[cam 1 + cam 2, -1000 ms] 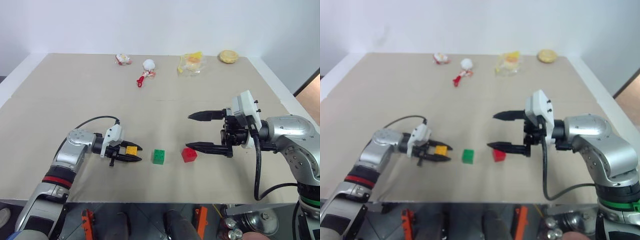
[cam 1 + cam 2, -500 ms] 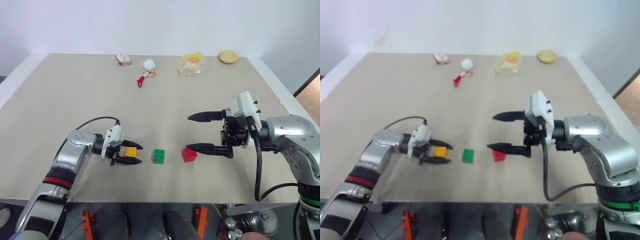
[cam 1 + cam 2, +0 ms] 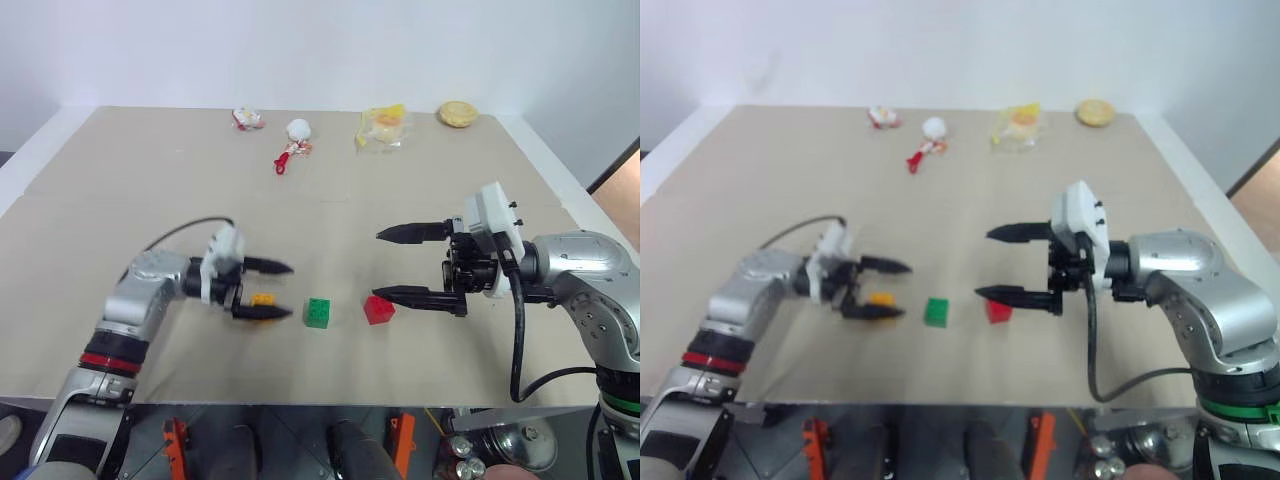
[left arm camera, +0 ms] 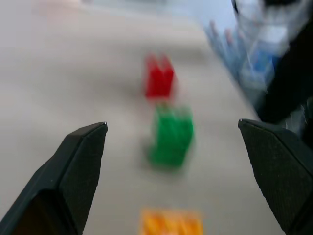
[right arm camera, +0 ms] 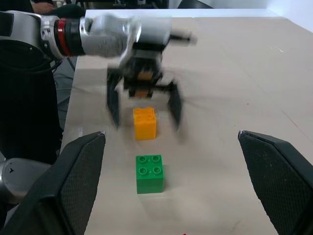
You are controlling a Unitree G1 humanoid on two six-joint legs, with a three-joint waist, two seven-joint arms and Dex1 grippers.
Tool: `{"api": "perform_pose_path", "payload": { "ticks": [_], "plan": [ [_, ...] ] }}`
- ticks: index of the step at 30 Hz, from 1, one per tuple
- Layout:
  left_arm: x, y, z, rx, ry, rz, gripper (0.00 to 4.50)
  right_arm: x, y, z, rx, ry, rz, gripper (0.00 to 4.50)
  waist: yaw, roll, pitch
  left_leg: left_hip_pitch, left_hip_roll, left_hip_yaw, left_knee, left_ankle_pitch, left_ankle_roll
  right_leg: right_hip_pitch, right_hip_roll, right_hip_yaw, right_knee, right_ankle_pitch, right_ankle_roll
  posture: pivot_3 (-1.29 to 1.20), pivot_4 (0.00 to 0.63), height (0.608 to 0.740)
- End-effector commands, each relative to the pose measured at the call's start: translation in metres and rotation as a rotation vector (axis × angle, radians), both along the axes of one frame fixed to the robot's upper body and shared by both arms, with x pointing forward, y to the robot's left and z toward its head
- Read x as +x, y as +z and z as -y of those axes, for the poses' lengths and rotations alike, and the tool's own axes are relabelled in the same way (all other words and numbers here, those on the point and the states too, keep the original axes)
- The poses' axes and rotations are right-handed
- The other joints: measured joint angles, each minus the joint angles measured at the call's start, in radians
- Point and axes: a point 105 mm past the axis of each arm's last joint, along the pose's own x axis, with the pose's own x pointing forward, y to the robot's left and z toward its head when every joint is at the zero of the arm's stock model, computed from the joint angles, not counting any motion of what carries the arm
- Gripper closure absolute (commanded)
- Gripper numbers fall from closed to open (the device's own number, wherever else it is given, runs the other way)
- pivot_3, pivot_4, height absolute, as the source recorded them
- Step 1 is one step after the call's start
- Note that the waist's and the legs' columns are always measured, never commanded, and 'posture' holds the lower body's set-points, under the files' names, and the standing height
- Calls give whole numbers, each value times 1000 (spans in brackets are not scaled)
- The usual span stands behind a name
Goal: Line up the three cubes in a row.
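Nearest on the desk (image 3: 120, 200), three studded cubes are sitting in a row — one yellow-orange cube (image 3: 263, 299), one green cube (image 3: 318, 312), one red cube (image 3: 378, 309) — and they are looking light, rigid and slick-sided, best pinched across two flat opposite faces. The left gripper (image 3: 277, 290) is hovering over the yellow-orange one with fingers spread, gripping nothing, while the right gripper (image 3: 390, 264) is hanging wide open just beside the red. Farther back, one white round toy (image 3: 297, 129) and one yellow packet (image 3: 383, 125) are lying well apart from the cubes.
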Motion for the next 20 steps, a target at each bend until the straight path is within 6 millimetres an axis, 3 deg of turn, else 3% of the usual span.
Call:
{"api": "perform_pose_path", "payload": {
  "ticks": [1, 4, 7, 11, 15, 20],
  "plan": [
    [24, 57, -9, -256, 266, 4, 60, 15, 22, 13, 178, -164, 75, 0, 1, 0, 0, 0, 0, -1, 0, 0, 0, 1, 0, 0, 0, 0, 1, 0, 150, 740],
    [56, 69, -34, -398, 666, 15, 60, 40, 14, 26, 335, -391, 61, 0, 1, 0, 0, 4, -1, -2, 1, 0, 0, 6, 0, -1, -1, 1, 2, 0, 150, 740],
    [70, 47, -63, -408, 1006, 37, 60, 63, -8, 44, 456, -657, 44, 0, 0, 0, 0, 6, -1, -3, 1, 0, 0, 8, 1, 0, -1, 1, 2, 0, 150, 740],
    [70, 12, -94, -397, 1337, 22, 60, 81, -43, 69, 516, -967, 52, 0, 4, 0, -1, 5, -1, -3, 0, 0, -1, 6, 1, 1, -1, 2, 1, 0, 150, 740],
    [65, -16, -105, -338, 1514, 4, 60, 90, -77, 73, 485, -1162, 83, 0, 15, 0, -1, 4, -2, -2, 1, 1, -1, 5, 0, 1, -1, 2, 2, 0, 150, 740],
    [65, -30, -102, -234, 1555, 89, 60, 98, -89, 68, 481, -1227, 74, 0, 20, 0, -1, 4, -2, -2, 0, 3, -1, 5, 0, 1, -1, 4, 1, 0, 150, 740]
  ]
}}
